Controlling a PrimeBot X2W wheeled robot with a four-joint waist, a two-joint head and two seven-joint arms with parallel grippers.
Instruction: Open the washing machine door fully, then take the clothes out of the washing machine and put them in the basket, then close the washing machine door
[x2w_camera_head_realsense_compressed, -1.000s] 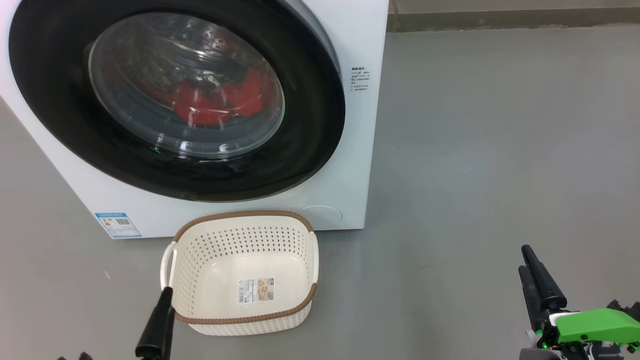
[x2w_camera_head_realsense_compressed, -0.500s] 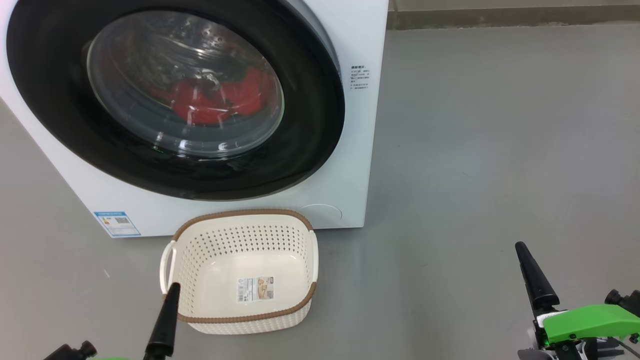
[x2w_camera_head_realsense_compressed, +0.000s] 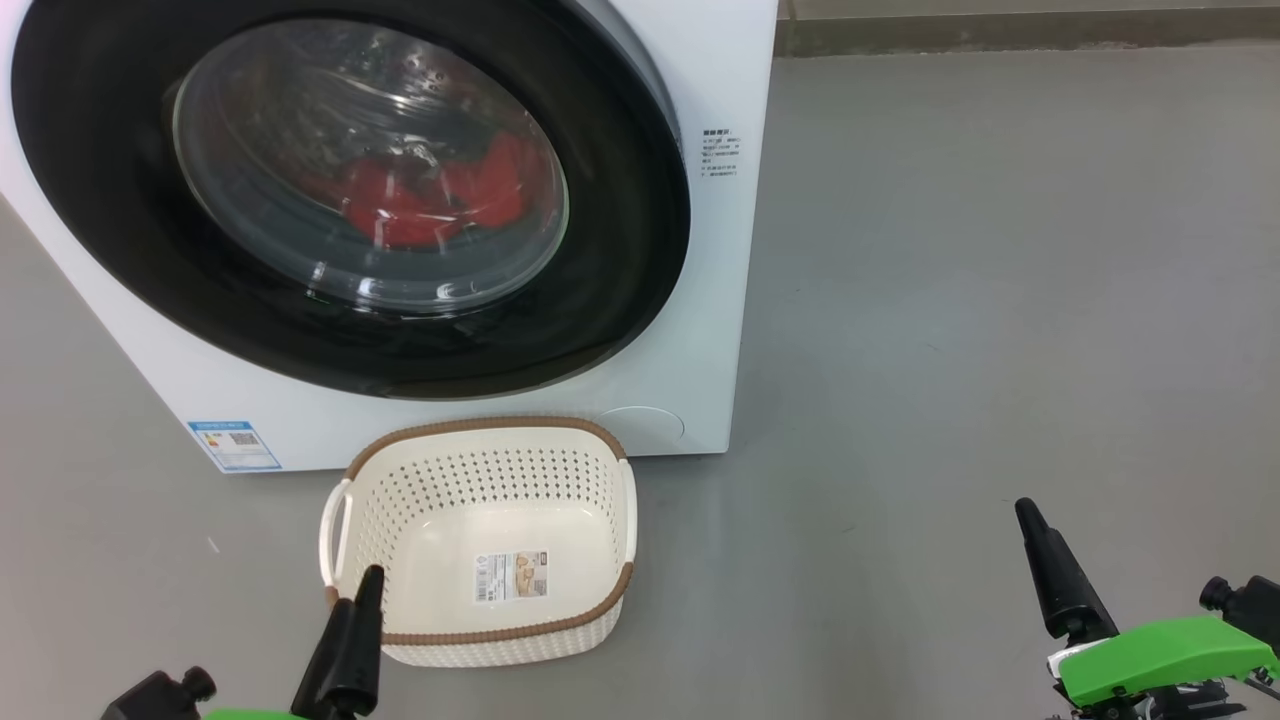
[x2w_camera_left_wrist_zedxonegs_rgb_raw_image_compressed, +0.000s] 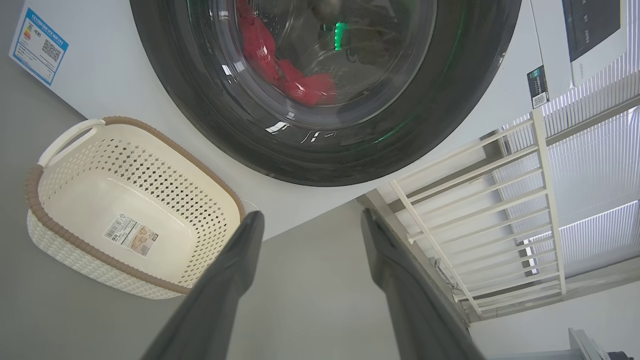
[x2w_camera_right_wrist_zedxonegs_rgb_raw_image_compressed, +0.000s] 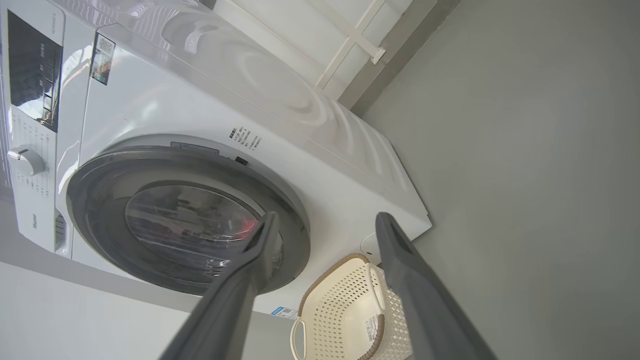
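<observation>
The washing machine door (x2w_camera_head_realsense_compressed: 350, 190) fills the head view's 11 o'clock, its glossy black rim lying against, or barely off, the white front of the washing machine (x2w_camera_head_realsense_compressed: 700, 330); I cannot tell whether it is latched. Through the glass the clothes (x2w_camera_head_realsense_compressed: 430, 200) show as a red heap low in the drum. The basket (x2w_camera_head_realsense_compressed: 480, 485) stands on the floor at the door's 6 o'clock, just before the machine, holding only its sticker (x2w_camera_head_realsense_compressed: 511, 578). The left claw (x2w_camera_left_wrist_zedxonegs_rgb_raw_image_compressed: 311, 220) hangs at 7 o'clock by the basket's near corner, spread wide and bare. The right claw (x2w_camera_right_wrist_zedxonegs_rgb_raw_image_compressed: 326, 217), at 4 o'clock and well apart from the machine, is likewise spread and holds nothing.

The door looks stiff, weighty and slick, so hooking behind its rim edge should beat pinching it, and the glass wants no knocks. The clothes should be light and limp; pinch a fold.

No handle or hinge shows, the door's top is cut off at 12 o'clock, and glare hides any white cloth
</observation>
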